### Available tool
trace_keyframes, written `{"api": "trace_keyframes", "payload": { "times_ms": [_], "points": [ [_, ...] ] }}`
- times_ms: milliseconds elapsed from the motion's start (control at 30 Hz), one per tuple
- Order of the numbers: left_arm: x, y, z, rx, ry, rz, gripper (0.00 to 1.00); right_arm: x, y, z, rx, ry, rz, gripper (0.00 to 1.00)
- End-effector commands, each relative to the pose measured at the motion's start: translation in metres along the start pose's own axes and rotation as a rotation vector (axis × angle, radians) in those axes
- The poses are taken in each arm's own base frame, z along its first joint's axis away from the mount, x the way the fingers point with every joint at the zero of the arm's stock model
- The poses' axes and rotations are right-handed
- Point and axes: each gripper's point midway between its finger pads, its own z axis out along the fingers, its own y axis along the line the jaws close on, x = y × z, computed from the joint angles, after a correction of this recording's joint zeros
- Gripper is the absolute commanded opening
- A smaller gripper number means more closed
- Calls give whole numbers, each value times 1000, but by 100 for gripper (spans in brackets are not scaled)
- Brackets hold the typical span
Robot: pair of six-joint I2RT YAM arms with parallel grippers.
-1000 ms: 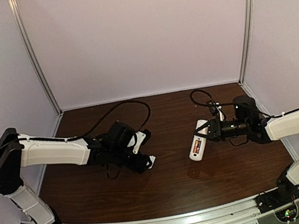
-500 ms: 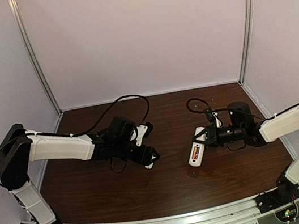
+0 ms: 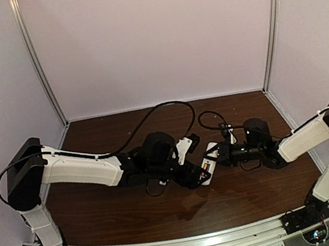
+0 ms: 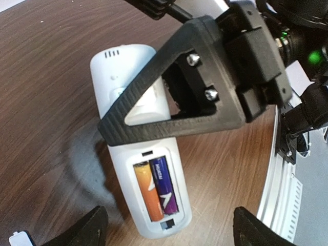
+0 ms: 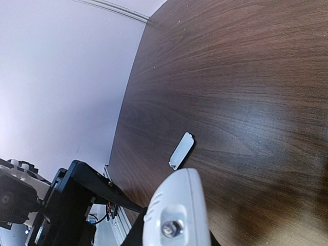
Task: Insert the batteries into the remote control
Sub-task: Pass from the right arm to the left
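Your right hand (image 3: 215, 156) is clamped across the upper half of the remote (image 4: 122, 69). It holds the remote back-side up over the middle of the desk (image 3: 123, 215), and the remote's shadow falls on the wood beside it. In the open back of the remote, near its lower end, the orange battery (image 4: 145, 192) and the purple battery (image 4: 165, 185) lie side by side, touching each other. Your left hand (image 4: 170, 231) has its fingers spread wide apart, one on either side of the remote's lower end, and neither touches it. From your right wrist view, a small white cover (image 5: 181, 150) lies flat on the desk, apart from the remote.
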Motion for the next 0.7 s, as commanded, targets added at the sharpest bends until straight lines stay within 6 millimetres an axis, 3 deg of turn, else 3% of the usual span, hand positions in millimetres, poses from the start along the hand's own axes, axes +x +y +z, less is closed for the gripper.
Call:
{"api": "trace_keyframes", "payload": {
  "times_ms": [0,433,667],
  "points": [
    [-15,2,15,-29,-40,-21,86,-6,10,0,-31,-60,11,7],
    [-5,25,37,-156,55,-26,65,-4,21,3,-57,-70,20,8],
    [-1,22,42,-157,85,12,49,-4,20,2,-53,-77,24,9]
  ]
}}
